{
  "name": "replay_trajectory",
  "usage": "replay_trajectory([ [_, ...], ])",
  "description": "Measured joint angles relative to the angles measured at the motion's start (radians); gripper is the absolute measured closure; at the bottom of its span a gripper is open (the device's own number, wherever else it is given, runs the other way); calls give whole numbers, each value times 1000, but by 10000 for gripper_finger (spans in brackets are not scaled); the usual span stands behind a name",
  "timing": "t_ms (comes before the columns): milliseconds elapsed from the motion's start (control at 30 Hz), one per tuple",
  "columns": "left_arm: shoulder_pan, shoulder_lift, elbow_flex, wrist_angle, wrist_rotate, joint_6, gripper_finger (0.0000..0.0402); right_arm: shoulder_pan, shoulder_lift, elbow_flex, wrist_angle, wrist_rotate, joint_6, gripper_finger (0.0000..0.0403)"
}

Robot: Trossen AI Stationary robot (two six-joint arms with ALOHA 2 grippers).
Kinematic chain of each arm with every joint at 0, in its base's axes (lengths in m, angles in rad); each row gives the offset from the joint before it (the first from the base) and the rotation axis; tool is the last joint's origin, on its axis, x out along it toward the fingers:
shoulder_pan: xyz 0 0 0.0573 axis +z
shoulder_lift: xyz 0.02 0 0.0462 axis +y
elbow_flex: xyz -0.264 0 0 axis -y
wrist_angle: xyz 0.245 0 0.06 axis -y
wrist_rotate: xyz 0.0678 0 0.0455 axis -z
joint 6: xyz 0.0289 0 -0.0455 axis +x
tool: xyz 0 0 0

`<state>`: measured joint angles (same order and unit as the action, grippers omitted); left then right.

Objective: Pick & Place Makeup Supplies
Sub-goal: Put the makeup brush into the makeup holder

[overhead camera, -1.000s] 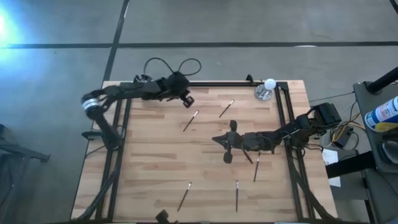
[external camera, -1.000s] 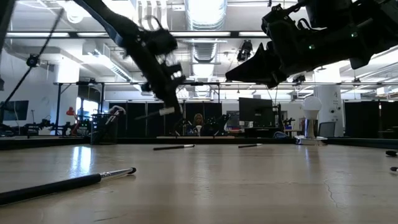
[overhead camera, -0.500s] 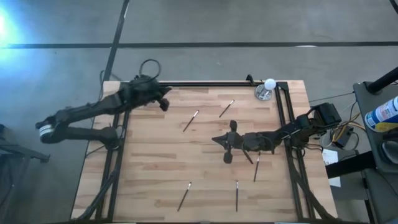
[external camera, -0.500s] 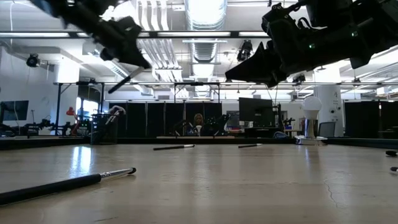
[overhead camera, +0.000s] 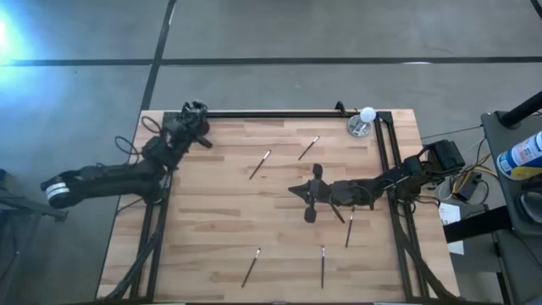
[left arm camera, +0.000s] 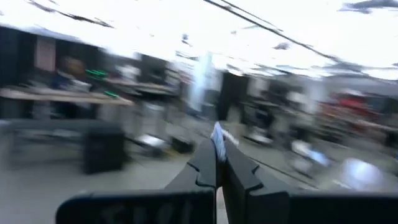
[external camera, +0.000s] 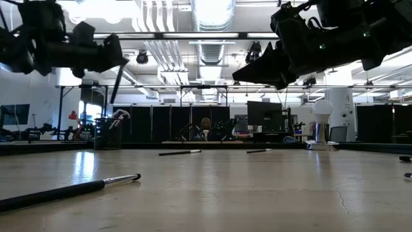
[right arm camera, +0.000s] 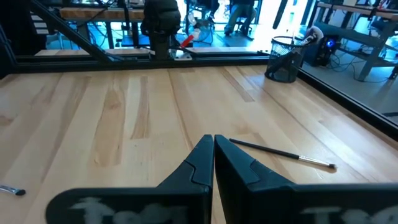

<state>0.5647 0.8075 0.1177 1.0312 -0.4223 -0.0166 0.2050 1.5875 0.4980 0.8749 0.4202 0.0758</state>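
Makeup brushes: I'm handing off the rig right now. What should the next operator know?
Left hand: shut on one brush, raised near the table's far-left corner by the mesh cup.
Right hand: shut, empty, hovering mid-table.
Done: some brushes appear to be in the cup.
Left: drop the held brush, then collect five loose brushes on the table.

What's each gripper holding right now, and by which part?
Left gripper, at the table's far left corner, is shut on a makeup brush, gripped near its bristle end, handle sticking out past the fingers. Right gripper is shut and holds nothing.
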Motion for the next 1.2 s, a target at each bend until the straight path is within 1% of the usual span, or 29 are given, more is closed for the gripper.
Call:
replay_trajectory([
  [100,72,33,7,37,-25,26,399,0,0,0,0,0,-2,394],
  [233,176,98,68,38,-22,58,399,0,0,0,0,0,-8,394],
  [400,269,214,115,39,51,41,399,0,0,0,-1,0,-15,394],
  [500,299,308,119,101,58,42,399,0,0,0,-1,0,-24,394],
  [633,319,424,118,231,61,19,399,0,0,0,-1,0,-27,394],
  [867,324,591,117,320,64,10,399,0,0,0,-1,0,-26,394],
  [1033,324,636,108,376,50,9,399,0,0,0,-1,0,-26,394],
  [1200,324,633,106,341,30,-31,392,0,0,0,-2,0,-26,394],
])
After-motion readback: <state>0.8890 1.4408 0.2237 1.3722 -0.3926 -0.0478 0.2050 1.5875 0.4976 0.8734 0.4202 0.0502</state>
